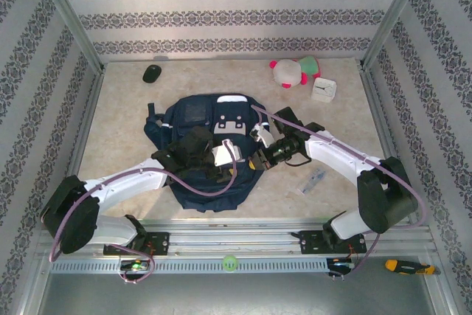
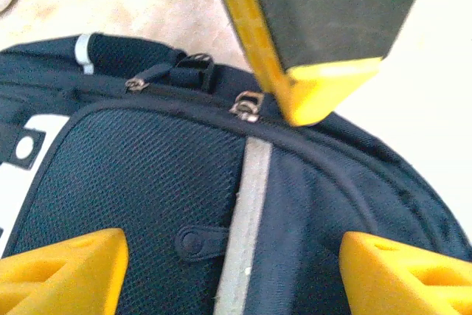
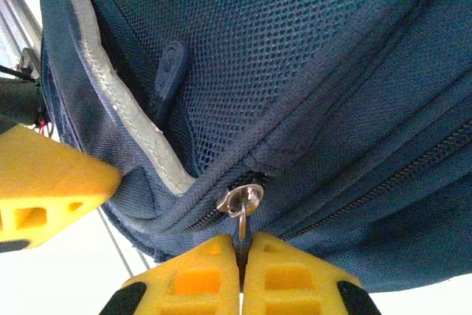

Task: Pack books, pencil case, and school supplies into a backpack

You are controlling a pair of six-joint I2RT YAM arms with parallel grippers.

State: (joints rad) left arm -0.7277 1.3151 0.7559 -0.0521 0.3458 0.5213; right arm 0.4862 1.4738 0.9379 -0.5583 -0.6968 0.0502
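From above, the backpack (image 1: 195, 112) lies at frame centre, with the left gripper (image 1: 221, 154) and right gripper (image 1: 259, 158) over its lower right part. In the left wrist view, the left jaws are spread wide, released, above the mesh pocket (image 2: 140, 182). In the right wrist view, the right jaws pinch the zipper pull (image 3: 242, 204) at bottom centre.

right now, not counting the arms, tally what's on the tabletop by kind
backpack: 1
black mouse: 1
plush toy: 1
white clock: 1
clear packet: 1
total: 5
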